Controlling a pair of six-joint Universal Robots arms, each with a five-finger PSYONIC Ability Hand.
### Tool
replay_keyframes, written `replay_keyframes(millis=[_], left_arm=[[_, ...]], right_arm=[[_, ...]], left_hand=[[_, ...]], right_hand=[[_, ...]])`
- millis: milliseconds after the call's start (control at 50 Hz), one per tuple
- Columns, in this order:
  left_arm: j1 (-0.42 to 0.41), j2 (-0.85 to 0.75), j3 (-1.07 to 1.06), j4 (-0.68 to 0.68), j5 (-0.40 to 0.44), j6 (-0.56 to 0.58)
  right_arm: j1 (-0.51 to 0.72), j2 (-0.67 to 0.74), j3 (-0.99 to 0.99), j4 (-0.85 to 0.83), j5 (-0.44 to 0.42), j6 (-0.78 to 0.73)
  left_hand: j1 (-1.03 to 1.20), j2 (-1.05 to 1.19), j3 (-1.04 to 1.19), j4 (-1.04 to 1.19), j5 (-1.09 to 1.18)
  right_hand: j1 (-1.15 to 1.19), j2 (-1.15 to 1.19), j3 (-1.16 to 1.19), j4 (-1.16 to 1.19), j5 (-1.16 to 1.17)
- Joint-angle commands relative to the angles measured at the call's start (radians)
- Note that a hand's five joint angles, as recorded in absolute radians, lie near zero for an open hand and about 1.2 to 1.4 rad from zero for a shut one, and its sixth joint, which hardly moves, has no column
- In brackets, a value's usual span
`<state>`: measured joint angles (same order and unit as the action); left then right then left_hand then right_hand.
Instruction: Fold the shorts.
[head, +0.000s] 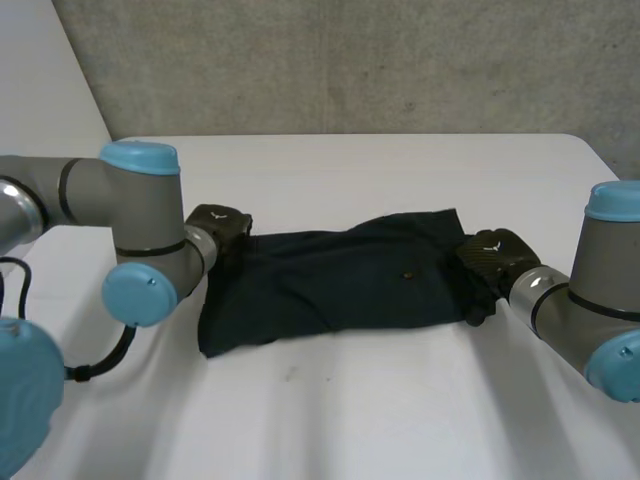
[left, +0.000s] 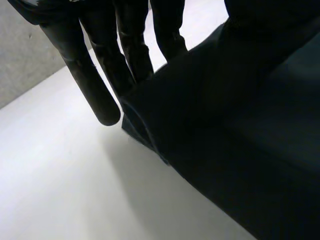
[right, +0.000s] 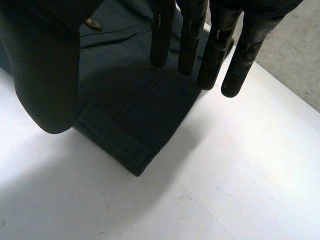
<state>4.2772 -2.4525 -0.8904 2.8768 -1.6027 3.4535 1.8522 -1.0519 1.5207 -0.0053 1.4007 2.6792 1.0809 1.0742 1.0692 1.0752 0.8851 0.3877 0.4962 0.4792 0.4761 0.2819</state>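
Dark navy shorts (head: 340, 285) lie flat and lengthwise across the white table (head: 400, 410). My left hand (head: 222, 225) is at their left end, at the far corner. In the left wrist view, two of its fingers (left: 131, 55) slip under the edge of the shorts (left: 225, 130) and the thumb lies on top, pinching the cloth; another finger stays straight beside it, off the cloth. My right hand (head: 485, 258) is at the right end. Its straight fingers (right: 190, 35) and thumb (right: 45, 75) are spread just above a hemmed corner of the shorts (right: 130, 110), holding nothing.
Bare white table surrounds the shorts on all sides, with a wide strip toward the front. A grey wall (head: 350, 60) runs behind the table's far edge. A small brass rivet (head: 407, 272) shows on the cloth.
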Motion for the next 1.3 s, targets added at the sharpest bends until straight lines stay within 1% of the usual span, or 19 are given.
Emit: replay_keyframes(millis=[20, 120, 220, 300, 320, 440, 460, 500, 620, 680, 740, 760, 780, 840, 940, 1060, 1140, 1220, 1300], left_arm=[[0.013, -0.086, 0.206, -0.039, 0.001, 0.012], [0.013, -0.144, 0.303, -0.005, -0.005, 0.018], [0.006, -0.218, 0.364, -0.005, -0.016, 0.067], [-0.002, -0.246, 0.364, -0.001, -0.017, 0.133], [-0.004, -0.249, 0.364, -0.001, -0.017, 0.148], [-0.007, -0.244, 0.36, -0.001, -0.037, 0.154], [-0.01, -0.241, 0.357, -0.002, -0.051, 0.151], [-0.017, -0.234, 0.353, -0.002, -0.066, 0.15], [-0.023, -0.134, 0.303, -0.002, -0.088, 0.139], [-0.02, -0.082, 0.257, -0.002, -0.083, 0.125], [-0.019, -0.002, 0.199, -0.002, -0.079, 0.102], [-0.017, 0.018, 0.185, -0.001, -0.079, 0.095], [-0.017, 0.056, 0.16, -0.001, -0.074, 0.075], [-0.017, 0.114, 0.122, -0.001, -0.054, 0.027], [-0.014, 0.268, -0.016, -0.001, 0.039, -0.101], [0.007, 0.423, -0.234, 0.01, 0.121, -0.16], [0.012, 0.521, -0.383, 0.044, 0.132, -0.16], [0.021, 0.605, -0.519, 0.096, 0.133, -0.16], [0.02, 0.656, -0.605, 0.15, 0.133, -0.157]], right_arm=[[-0.007, -0.033, 0.044, -0.001, -0.032, -0.001], [-0.007, -0.036, 0.07, -0.01, -0.072, -0.001], [-0.005, -0.037, 0.104, -0.085, -0.085, -0.001], [-0.001, -0.036, 0.108, -0.128, -0.083, -0.001], [0.001, -0.031, 0.105, -0.134, -0.082, -0.001], [-0.004, -0.011, 0.099, -0.157, -0.08, -0.019], [-0.005, -0.004, 0.101, -0.162, -0.077, -0.037], [-0.007, 0.003, 0.101, -0.168, -0.075, -0.058], [-0.007, 0.036, 0.087, -0.183, -0.071, -0.113], [-0.008, 0.041, 0.082, -0.183, -0.069, -0.119], [-0.01, 0.039, 0.079, -0.183, -0.069, -0.122], [-0.01, 0.039, 0.078, -0.183, -0.071, -0.122], [-0.011, 0.038, 0.076, -0.183, -0.071, -0.122], [-0.024, 0.032, 0.072, -0.176, -0.065, -0.122], [-0.063, 0.003, 0.078, -0.167, -0.065, -0.122], [-0.129, -0.077, 0.078, -0.134, -0.063, -0.146], [-0.16, -0.115, 0.064, -0.049, -0.042, -0.255], [-0.156, -0.129, 0.03, 0.008, 0.015, -0.415], [-0.088, -0.134, -0.01, 0.011, 0.05, -0.535]], left_hand=[[0.315, 0.322, 0.327, 0.321, 0.337], [0.315, 0.322, 0.327, 0.321, 0.337], [0.315, 0.322, 0.327, 0.321, 0.337], [-0.132, -0.126, -0.121, -0.127, -0.111], [-0.302, -0.295, -0.29, -0.296, -0.281], [-0.661, -0.655, -0.65, -0.656, -0.64], [-0.79, -0.783, -0.778, -0.784, -0.768], [-0.873, -0.866, -0.861, -0.867, -0.852], [-0.873, -0.867, -0.862, -0.868, -0.852], [-0.873, -0.867, -0.862, -0.868, -0.852], [-0.882, -0.875, -0.87, -0.876, -0.861], [-0.885, -0.878, -0.873, -0.879, -0.864], [-0.885, -0.878, -0.873, -0.879, -0.864], [-0.888, -0.881, -0.876, -0.882, -0.867], [-0.888, -0.881, -0.876, -0.882, -0.867], [-0.885, -0.878, -0.873, -0.879, -0.864], [-0.888, -0.881, -0.876, -0.882, -0.867], [-0.885, -0.878, -0.873, -0.879, -0.864], [-0.885, -0.878, -0.873, -0.879, -0.864]], right_hand=[[0.123, 0.014, 0.031, 0.035, 0.054], [0.12, 0.012, 0.029, 0.032, 0.051], [0.123, 0.014, 0.031, 0.035, 0.054], [0.132, 0.023, 0.04, 0.043, 0.063], [0.135, 0.026, 0.043, 0.046, 0.066], [0.152, 0.044, 0.061, 0.064, 0.084], [0.161, 0.053, 0.07, 0.073, 0.092], [0.17, 0.061, 0.078, 0.081, 0.101], [0.182, 0.073, 0.09, 0.093, 0.113], [0.269, 0.161, 0.178, 0.181, 0.201], [0.606, 0.498, 0.515, 0.518, 0.538], [0.907, 0.798, 0.815, 0.818, 0.838], [1.008, 0.899, 0.916, 0.919, 0.939], [1.009, 0.9, 0.917, 0.92, 0.94], [1.009, 0.9, 0.917, 0.92, 0.94], [1.009, 0.9, 0.917, 0.92, 0.94], [1.009, 0.9, 0.917, 0.92, 0.94], [1.009, 0.9, 0.917, 0.92, 0.94], [1.009, 0.9, 0.917, 0.92, 0.94]])
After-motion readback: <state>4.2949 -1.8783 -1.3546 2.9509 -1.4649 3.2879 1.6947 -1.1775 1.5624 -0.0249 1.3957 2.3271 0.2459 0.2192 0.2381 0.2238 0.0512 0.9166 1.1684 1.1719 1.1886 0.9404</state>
